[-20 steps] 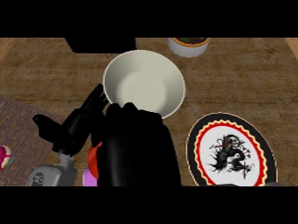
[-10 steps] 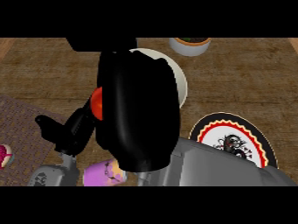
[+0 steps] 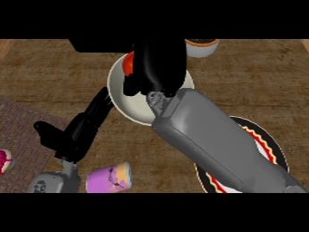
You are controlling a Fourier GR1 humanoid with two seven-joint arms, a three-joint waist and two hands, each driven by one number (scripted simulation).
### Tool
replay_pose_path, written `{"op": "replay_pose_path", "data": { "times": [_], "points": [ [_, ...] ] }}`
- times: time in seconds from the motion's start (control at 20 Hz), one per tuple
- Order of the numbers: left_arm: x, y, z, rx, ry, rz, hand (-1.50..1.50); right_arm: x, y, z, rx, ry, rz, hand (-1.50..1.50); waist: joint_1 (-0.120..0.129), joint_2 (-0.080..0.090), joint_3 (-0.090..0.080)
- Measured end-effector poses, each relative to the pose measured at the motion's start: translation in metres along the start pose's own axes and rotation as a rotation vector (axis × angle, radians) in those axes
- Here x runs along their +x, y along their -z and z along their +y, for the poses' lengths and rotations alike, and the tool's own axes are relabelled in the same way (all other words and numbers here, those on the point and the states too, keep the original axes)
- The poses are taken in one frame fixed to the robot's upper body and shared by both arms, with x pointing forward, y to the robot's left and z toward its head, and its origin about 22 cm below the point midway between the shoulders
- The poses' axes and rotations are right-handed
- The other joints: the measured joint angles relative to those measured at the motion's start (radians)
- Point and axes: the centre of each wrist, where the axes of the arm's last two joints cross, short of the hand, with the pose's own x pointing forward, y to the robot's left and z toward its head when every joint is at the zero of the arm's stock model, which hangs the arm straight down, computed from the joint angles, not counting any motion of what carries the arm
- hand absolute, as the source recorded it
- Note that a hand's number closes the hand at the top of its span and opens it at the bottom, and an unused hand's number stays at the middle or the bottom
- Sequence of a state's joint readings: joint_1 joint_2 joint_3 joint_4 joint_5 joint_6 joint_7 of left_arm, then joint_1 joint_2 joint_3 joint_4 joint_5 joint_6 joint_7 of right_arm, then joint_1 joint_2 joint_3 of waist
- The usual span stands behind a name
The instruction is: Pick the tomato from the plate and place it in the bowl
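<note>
1. The robot's right hand (image 3: 155,68) hangs over the cream bowl (image 3: 131,111) at 12 o'clock, its black fingers curled round the tomato (image 3: 128,63). Only a red sliver of the tomato shows, at the hand's 9 o'clock edge.
2. The tomato is off the patterned plate (image 3: 269,152), which lies at 4 o'clock, and sits in the hand above the bowl's far rim. The carry looks all but done, and the placing step is in hand.
3. The next move would call for lowering the tomato toward the bowl's middle and opening the fingers there. It should not be let go at the rim, where it could roll out.
4. The grey right forearm (image 3: 217,145) slants up from 5 o'clock, crossing the plate and covering only the bowl's near right edge.
5. The left hand (image 3: 73,133) rests at 8 o'clock beside the bowl, fingers straight and spread, holding nothing.
</note>
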State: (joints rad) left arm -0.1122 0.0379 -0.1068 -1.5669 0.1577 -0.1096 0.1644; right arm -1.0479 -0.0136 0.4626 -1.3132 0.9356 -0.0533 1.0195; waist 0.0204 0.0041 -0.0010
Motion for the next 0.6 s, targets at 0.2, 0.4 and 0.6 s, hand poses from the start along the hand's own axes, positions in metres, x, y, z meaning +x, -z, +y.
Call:
{"op": "replay_pose_path", "data": {
  "times": [0.2,0.4,0.6],
  "points": [
    [0.001,0.003,-0.002,-0.003,0.004,-0.007,0.0,-0.012,0.026,0.026,0.01,-0.044,0.064,1.5,0.003,0.002,0.0],
    [0.004,0.008,-0.006,-0.015,0.0,-0.007,0.0,-0.035,0.047,0.049,0.108,-0.077,0.175,-1.5,0.011,0.006,0.0],
    [0.006,0.011,-0.003,-0.022,0.002,-0.006,0.0,-0.057,0.062,0.066,0.155,-0.015,0.258,-1.5,0.018,0.008,0.001]
  ]
}}
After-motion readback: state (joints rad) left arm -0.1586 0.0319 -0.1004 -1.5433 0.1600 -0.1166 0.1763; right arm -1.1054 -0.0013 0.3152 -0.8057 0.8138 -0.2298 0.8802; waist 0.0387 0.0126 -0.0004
